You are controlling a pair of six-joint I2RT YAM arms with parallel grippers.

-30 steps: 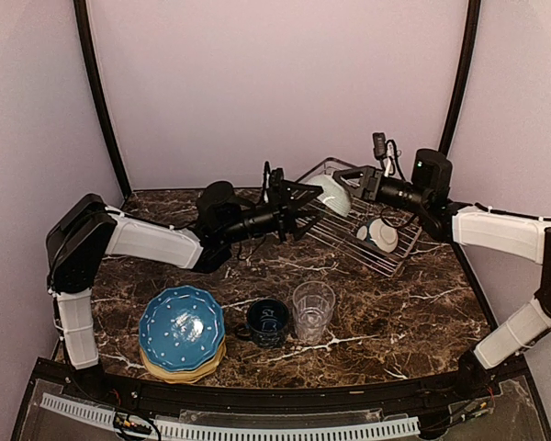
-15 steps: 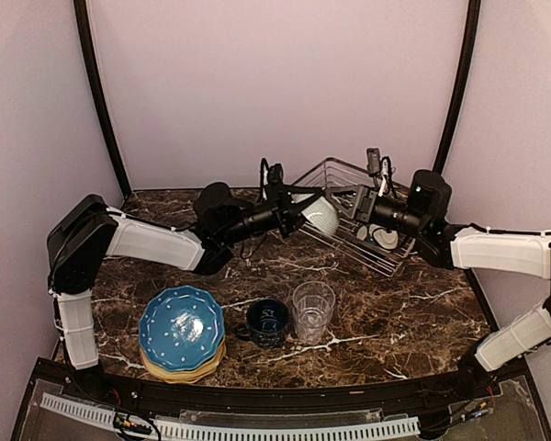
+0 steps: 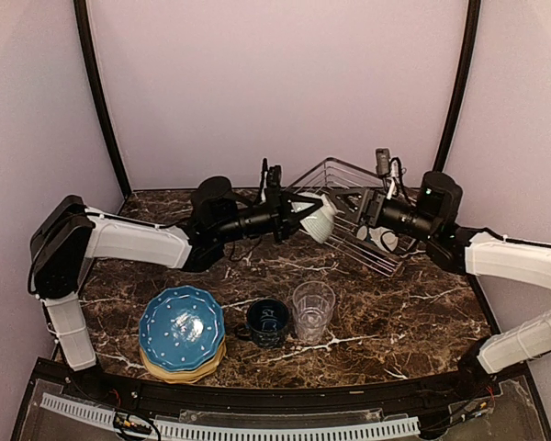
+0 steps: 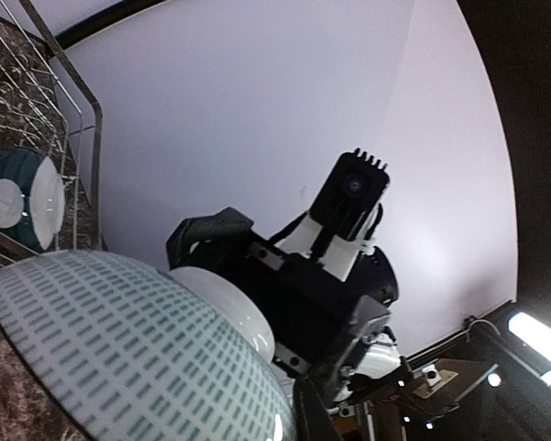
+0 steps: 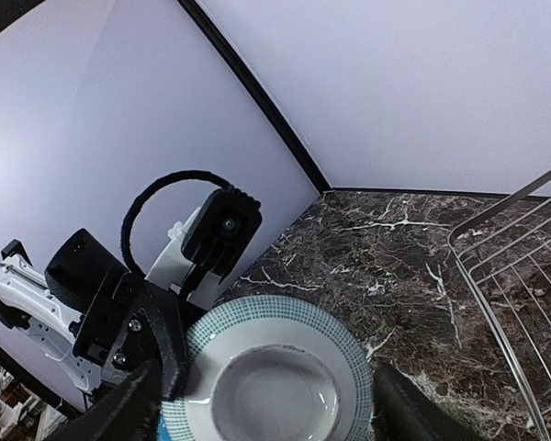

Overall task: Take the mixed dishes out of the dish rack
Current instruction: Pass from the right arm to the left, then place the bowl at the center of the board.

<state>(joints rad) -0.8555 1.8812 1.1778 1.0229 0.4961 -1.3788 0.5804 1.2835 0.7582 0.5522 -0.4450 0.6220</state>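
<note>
A white bowl (image 3: 320, 220) with a teal-patterned outside hangs in the air at the left end of the dish rack (image 3: 344, 166). My left gripper (image 3: 303, 209) is shut on its rim. In the left wrist view the bowl's patterned outside (image 4: 119, 349) fills the lower left. My right gripper (image 3: 351, 209) stands open just right of the bowl. In the right wrist view its fingers (image 5: 409, 409) sit wide on either side of the bowl (image 5: 275, 386) without touching it. A second bowl (image 3: 383, 237) lies in the rack.
On the marble table near the front stand a stack of scalloped plates (image 3: 181, 329) with a blue dotted one on top, a navy mug (image 3: 268, 322) and a clear tumbler (image 3: 312, 310). The wire rack's rim (image 5: 523, 303) lies right of the bowl.
The right gripper carried the bowl leftward out of the rack and opened. The left gripper reached in, closed on the bowl's rim and now holds it.
</note>
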